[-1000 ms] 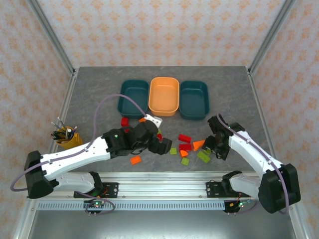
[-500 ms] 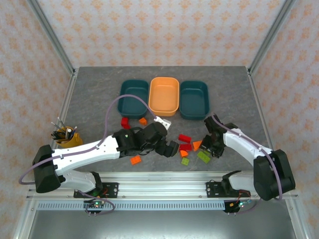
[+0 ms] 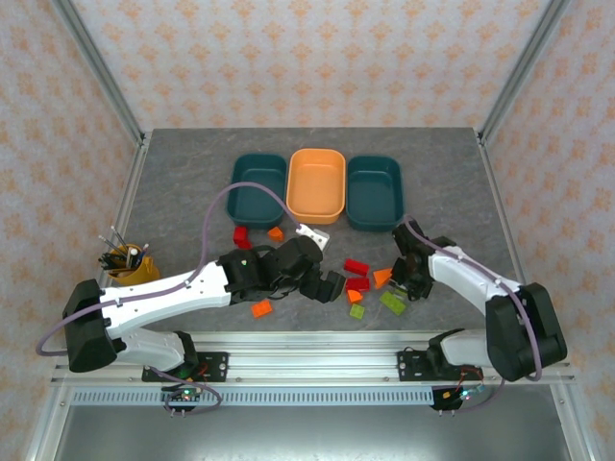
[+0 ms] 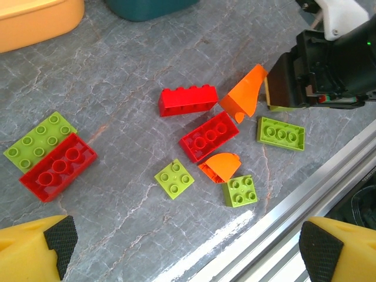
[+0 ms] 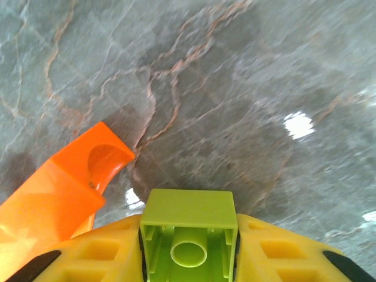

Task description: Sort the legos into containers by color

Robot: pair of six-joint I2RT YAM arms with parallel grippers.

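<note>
Grey marbled tabletop [image 3: 192, 192] is carrying the whole job, with patterned walls standing around it. At the far middle three containers are sitting side by side: the left teal tray [image 3: 258, 185], the orange tray [image 3: 316, 182] and the right teal tray [image 3: 374, 190], all looking bare from above. The legos [image 3: 357, 284] are lying loose toward the near middle, with a few up close to the left teal tray, so the sorting is, by my reading, hardly begun.

The step in hand is a pick on the right. The right gripper [image 5: 188, 249] is clamping a yellow-green brick [image 5: 188, 226] at a narrow opening, its yellow pads [image 5: 276, 252] pressing on both sides and the brick's hollow underside facing the wrist camera. An orange wedge [image 5: 56, 197] is lying just beside the brick, its corner almost touching. Whether the brick is off the table I cannot tell. Next, I judge, this is calling for a straight lift clear of the wedge, then a carry to the far side, probably to the right teal tray as the nearest; knocking the wedge is the risk.

The left gripper [image 3: 332, 286] is hovering with jaws spread wide, gripping nothing, above red bricks [image 4: 208, 136] and small green squares [image 4: 174, 178]. A red brick is looking like its likely pick, wanting a descent and a squeeze across the short sides.
</note>
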